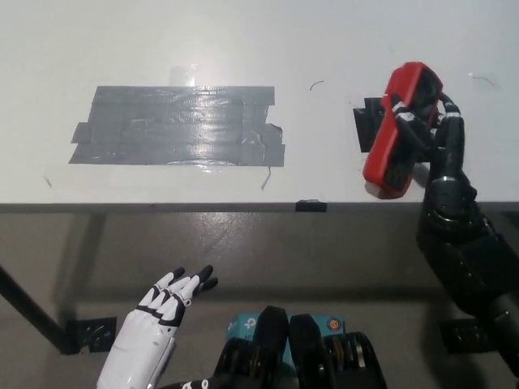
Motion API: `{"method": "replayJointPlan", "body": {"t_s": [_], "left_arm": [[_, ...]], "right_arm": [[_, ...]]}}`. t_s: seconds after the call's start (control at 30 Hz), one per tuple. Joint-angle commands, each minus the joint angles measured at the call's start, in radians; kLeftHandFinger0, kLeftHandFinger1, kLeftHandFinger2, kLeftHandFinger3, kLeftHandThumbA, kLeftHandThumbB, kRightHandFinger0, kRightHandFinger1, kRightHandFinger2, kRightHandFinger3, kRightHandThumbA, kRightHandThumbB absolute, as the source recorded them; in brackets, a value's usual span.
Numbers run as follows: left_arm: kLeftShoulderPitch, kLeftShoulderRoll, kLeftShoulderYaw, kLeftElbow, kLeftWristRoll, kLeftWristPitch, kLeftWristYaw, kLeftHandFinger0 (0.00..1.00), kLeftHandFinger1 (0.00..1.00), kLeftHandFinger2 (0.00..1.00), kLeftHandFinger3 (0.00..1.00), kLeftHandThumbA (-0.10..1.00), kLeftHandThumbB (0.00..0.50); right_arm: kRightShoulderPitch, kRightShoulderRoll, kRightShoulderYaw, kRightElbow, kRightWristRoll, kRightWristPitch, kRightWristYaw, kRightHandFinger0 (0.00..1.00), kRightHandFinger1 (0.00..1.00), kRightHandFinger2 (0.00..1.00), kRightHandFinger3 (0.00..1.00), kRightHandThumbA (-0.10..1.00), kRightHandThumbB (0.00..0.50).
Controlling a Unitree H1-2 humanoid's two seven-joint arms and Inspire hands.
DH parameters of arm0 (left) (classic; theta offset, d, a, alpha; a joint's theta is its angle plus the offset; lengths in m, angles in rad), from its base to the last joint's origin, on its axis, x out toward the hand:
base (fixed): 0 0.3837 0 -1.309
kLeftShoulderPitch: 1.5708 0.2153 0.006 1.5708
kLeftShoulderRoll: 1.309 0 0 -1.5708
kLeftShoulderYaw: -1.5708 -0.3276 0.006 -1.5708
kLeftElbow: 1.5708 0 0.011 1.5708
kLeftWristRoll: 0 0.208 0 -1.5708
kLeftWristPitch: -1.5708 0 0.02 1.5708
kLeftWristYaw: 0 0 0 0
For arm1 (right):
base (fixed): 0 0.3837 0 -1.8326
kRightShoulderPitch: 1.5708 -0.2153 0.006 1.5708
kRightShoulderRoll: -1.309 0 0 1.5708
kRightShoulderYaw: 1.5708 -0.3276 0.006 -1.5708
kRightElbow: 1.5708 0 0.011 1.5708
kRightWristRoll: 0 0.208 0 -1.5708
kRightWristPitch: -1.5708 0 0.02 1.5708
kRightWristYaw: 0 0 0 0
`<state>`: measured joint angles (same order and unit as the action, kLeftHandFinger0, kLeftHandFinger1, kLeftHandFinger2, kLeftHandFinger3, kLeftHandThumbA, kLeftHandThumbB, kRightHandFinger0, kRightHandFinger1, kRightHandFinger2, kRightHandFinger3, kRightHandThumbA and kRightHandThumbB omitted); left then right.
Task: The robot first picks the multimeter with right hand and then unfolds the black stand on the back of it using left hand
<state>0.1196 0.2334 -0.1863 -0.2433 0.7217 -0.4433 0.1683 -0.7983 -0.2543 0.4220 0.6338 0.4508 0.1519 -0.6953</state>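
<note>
Head view: right hand fingers clasp multimeter, stand hidden.

One multimeter, two tape patches, one table.

Single head view, looking steeply down from above. White tabletop fills upper half; its front edge crosses mid-frame, what is probably floor below. Moderately close; no second view.

A lab: taped white test table, red multimeter.
</note>
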Motion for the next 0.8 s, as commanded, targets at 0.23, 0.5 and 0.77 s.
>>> {"method": "replayJointPlan", "body": {"t_s": [0.23, 0.5, 0.77], "left_arm": [[0.013, 0.07, 0.015, 0.001, 0.021, -0.027, 0.304, 1.0, 0.85, 0.79, 1.0, 1.0, 0.232], [-0.005, 0.069, 0.029, -0.005, 0.023, -0.027, 0.297, 1.0, 0.86, 0.78, 1.0, 1.0, 0.234], [-0.017, 0.075, 0.03, 0.0, 0.026, -0.027, 0.313, 1.0, 0.86, 0.77, 1.0, 1.0, 0.232]], "right_arm": [[-0.372, -0.124, 0.282, 0.037, -0.687, -0.12, 0.013, 0.0, 0.24, 0.64, 0.64, -0.1, 0.208], [-0.477, -0.221, 0.552, -0.025, -0.548, 0.318, 0.754, 1.0, 1.0, 1.0, 1.0, 0.47, 0.5], [-0.462, -0.183, 0.62, 0.101, -0.559, 0.318, 0.817, 1.0, 1.0, 1.0, 1.0, 0.52, 0.5]]}}
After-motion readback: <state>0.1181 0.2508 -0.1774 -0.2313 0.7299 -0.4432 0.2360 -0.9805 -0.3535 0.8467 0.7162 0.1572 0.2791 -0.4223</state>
